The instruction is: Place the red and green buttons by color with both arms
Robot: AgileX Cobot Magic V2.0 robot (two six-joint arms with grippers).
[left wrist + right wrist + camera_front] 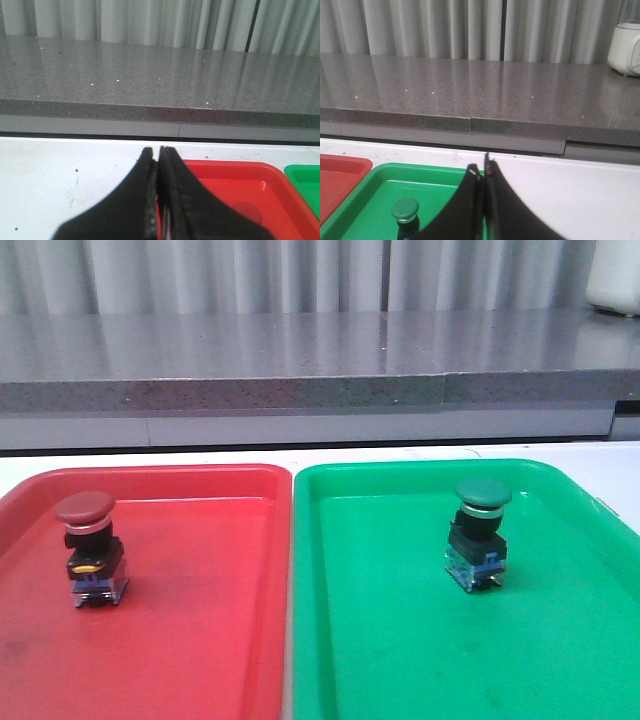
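Red button [88, 548] sat lower left, green button [480, 532] right of centre.
Both claws [158, 152] [483, 172] were pinched empty; retreat straight, avoiding nudges.

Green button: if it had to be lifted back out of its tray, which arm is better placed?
Right, probably. The green button stands in the green tray, on the robot's right, and appears in the right wrist view beside the shut right gripper. The left gripper, also shut, faces the red tray.
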